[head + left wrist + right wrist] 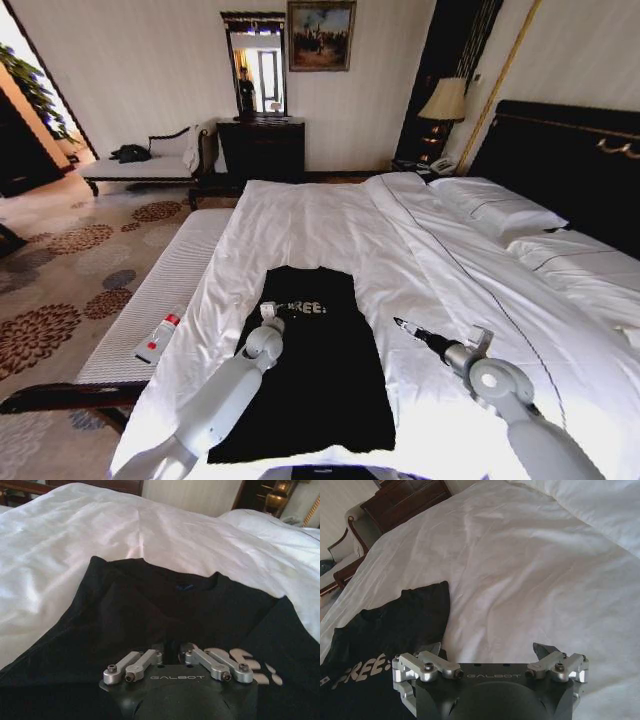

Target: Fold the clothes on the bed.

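The clothes are one black T-shirt (312, 375), lying flat as a narrow rectangle on the white bed (330, 220), with white "FREE" lettering near its far end. My left gripper (268, 312) is low over the shirt's left part, beside the lettering. In the left wrist view this gripper (172, 652) has its fingers drawn together against the shirt (150, 605), and no pinched fabric shows. My right gripper (400, 325) hovers over bare sheet just right of the shirt. Its fingers (544, 650) stand wide apart with nothing between them, and the shirt (395, 625) lies off to one side.
A small white bottle with a red cap (158, 338) lies on the white bench (170, 290) along the bed's left side. Pillows (500, 210) and the dark headboard (570, 160) are at the right. A chaise (150, 160) and a dark dresser (260, 150) stand against the far wall.
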{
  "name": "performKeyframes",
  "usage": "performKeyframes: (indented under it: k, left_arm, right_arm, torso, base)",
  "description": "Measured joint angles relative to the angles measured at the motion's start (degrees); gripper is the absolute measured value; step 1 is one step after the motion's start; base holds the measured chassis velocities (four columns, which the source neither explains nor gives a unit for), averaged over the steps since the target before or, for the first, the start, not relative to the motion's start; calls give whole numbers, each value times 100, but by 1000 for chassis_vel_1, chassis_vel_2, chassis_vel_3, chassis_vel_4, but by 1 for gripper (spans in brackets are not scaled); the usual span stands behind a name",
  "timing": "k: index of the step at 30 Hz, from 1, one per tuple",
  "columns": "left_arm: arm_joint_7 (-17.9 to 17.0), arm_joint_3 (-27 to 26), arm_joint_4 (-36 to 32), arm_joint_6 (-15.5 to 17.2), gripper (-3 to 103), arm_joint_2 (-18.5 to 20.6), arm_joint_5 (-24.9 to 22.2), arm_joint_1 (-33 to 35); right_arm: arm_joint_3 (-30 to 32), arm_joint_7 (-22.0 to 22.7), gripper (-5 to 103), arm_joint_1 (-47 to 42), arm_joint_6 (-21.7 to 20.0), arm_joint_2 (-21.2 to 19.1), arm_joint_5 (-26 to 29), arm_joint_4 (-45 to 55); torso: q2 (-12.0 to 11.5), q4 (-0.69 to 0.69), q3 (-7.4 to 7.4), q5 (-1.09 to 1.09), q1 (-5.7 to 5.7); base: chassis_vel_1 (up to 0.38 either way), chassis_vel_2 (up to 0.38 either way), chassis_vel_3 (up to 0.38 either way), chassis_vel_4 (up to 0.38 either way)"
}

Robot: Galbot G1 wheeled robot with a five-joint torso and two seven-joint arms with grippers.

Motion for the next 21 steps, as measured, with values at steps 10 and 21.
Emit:
performKeyframes:
  k: [10,21]
  left_arm:
    - [136,-4,-313,-98,54,394,427,94]
    - [59,-527,-416,-213,92,570,-183,-13]
  right_arm:
    - [-142,-89,100,177,45,-74,-15,-135]
    - [-350,-444,100,347,240,-329,-419,-285]
  torso:
    - [0,0,0,0,0]
    - [0,-1,0,0,0]
  base:
    - [0,0,0,0]
    - [0,0,0,0]
